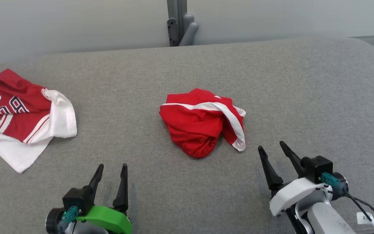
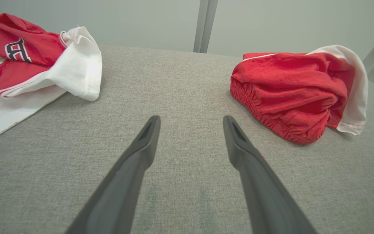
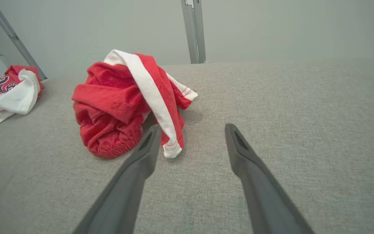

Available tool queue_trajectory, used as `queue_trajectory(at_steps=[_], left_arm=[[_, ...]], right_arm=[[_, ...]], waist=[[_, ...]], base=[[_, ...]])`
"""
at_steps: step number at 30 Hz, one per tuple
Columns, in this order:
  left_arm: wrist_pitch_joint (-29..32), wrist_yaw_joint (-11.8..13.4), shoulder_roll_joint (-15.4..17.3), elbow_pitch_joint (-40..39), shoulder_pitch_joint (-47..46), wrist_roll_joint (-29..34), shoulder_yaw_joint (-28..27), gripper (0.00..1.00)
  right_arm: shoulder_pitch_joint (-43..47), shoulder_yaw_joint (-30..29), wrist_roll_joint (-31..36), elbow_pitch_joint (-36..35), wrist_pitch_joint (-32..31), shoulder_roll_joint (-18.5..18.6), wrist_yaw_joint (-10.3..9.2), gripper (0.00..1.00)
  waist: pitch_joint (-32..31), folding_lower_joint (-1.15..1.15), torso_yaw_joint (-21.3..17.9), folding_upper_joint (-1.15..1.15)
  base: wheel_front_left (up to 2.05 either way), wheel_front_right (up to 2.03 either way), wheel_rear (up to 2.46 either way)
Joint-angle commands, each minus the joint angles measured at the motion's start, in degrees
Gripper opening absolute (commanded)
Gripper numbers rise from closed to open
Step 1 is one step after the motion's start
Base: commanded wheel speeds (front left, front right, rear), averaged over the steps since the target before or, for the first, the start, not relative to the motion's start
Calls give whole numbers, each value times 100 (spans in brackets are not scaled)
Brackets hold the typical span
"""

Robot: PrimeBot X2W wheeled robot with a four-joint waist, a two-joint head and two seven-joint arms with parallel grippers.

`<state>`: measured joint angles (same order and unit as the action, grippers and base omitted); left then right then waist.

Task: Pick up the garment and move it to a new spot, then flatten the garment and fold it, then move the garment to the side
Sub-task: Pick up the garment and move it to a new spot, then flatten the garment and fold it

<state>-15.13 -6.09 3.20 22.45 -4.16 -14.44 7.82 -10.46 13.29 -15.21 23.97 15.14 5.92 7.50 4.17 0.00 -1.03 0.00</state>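
A crumpled red garment (image 1: pixel 200 126) with a white side stripe lies bunched in the middle of the grey fabric-covered table (image 1: pixel 304 97). My left gripper (image 1: pixel 112 165) hovers open near the front edge, to the garment's lower left, with nothing between its fingers. In the left wrist view the garment (image 2: pixel 287 94) sits ahead and to the right of that open gripper (image 2: pixel 191 118). My right gripper (image 1: pixel 270 145) stands open just right of the garment's white hem, apart from it. In the right wrist view the garment (image 3: pixel 109 107) is ahead and left of the open gripper (image 3: pixel 192 126).
A second red and white jersey (image 1: pixel 21 113) with dark lettering lies rumpled at the table's far left, also in the left wrist view (image 2: pixel 28 58). A grey post with a bracket (image 1: pixel 180 22) stands behind the back edge. The table's right half is bare fabric.
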Motion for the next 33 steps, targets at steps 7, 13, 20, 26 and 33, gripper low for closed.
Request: queue_trajectory(at_steps=[7, 13, 20, 26, 33], left_arm=[[-2, -88, -26, -54, -363, -225, 330, 100], [-3, -94, -26, -95, -496, -323, 493, 100], [-3, -51, -27, -135, -594, -421, 496, 100], [-3, -64, -28, -132, -640, -362, 449, 100], [-3, -89, -26, -74, -588, -372, 501, 100]], right_arm=[[-533, -35, 198, 465, 0, 130, -2, 100], [-799, -36, 340, 882, 0, 126, -2, 100], [-1052, -225, 404, 1084, 1, 212, -2, 0], [-1198, -444, 491, 880, 0, 641, -3, 0], [-1270, -1037, 577, 215, 1, 1150, -3, 0]], waist=[[567, 0, 628, 0], [794, 0, 859, 0], [979, 0, 919, 0], [995, 0, 794, 0], [834, 0, 474, 0]], base=[[0, 0, 0], [0, 0, 0], [0, 0, 0], [0, 0, 0], [0, 0, 0]])
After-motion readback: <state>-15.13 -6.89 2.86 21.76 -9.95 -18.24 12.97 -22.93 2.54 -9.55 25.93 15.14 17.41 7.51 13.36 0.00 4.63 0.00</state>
